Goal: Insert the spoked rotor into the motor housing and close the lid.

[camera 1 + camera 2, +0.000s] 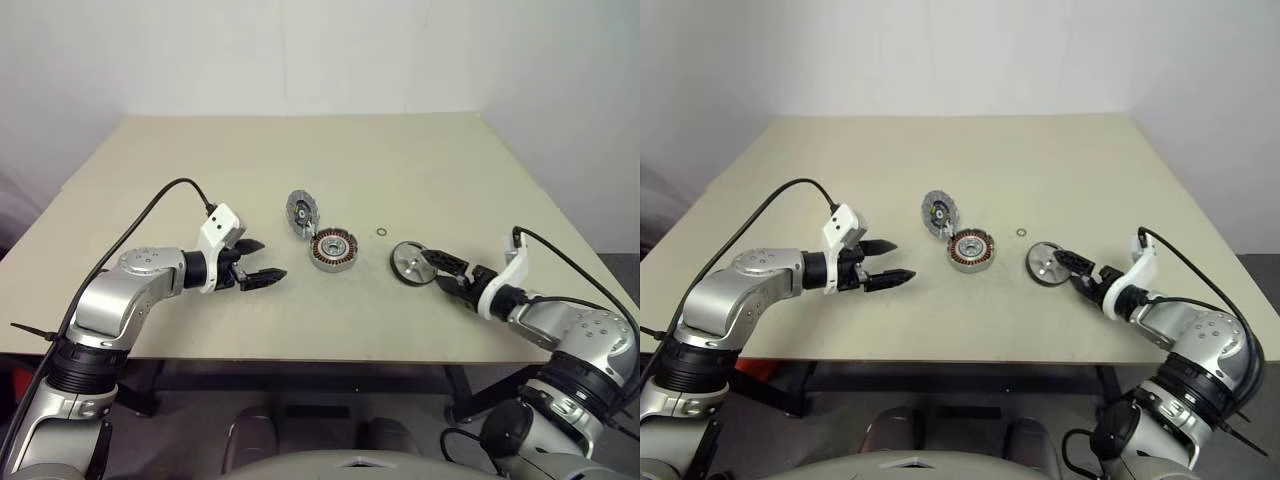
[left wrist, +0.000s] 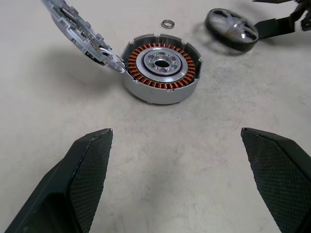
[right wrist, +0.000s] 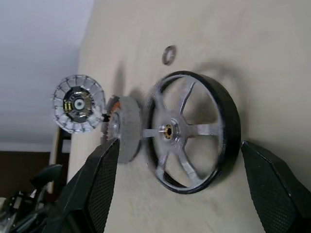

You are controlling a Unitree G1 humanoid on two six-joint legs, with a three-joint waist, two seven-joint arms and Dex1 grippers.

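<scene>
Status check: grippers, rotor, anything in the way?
Left gripper open, clear of parts. Right gripper open at rotor, no grip. Rotor outside housing. Lid leans on housing; small ring nearby.

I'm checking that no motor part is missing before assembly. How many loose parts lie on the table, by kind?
Copper-wound round part: 1
Spoked wheel with dark rim: 1
Slotted silver-grey disc, tilted on edge against the copper-wound part: 1
Small washer ring: 1
Total: 4

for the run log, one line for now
left hand open, empty | right hand open by rotor | lid leaning on housing | rotor not in
</scene>
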